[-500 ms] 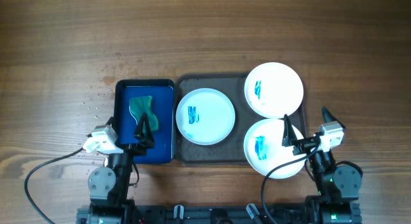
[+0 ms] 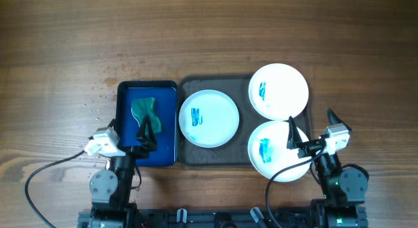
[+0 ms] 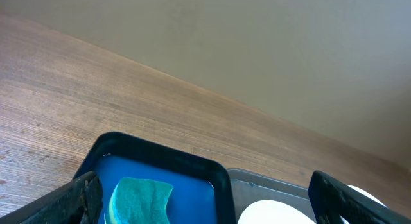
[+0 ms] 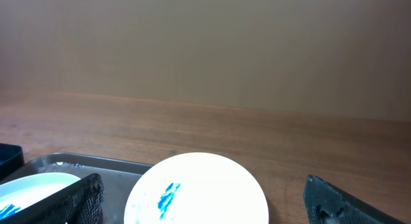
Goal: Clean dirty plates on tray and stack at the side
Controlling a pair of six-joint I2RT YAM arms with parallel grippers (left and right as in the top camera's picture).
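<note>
Blue smears mark all three plates [image 2: 209,118] on the tray [image 2: 189,157], none stacked yet; my left gripper [image 3: 205,195] and right gripper [image 4: 202,189] gape wide, empty.

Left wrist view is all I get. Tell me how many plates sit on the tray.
Observer: Three, all on the tray: a left plate, a far plate and a near plate.
Operator: Say whether they are dirty.
Observer: Each carries a blue smear.
Operator: Report the right hand.
Observer: The right hand is open and empty, with one finger over the near plate and the other past the tray's right edge.
</note>
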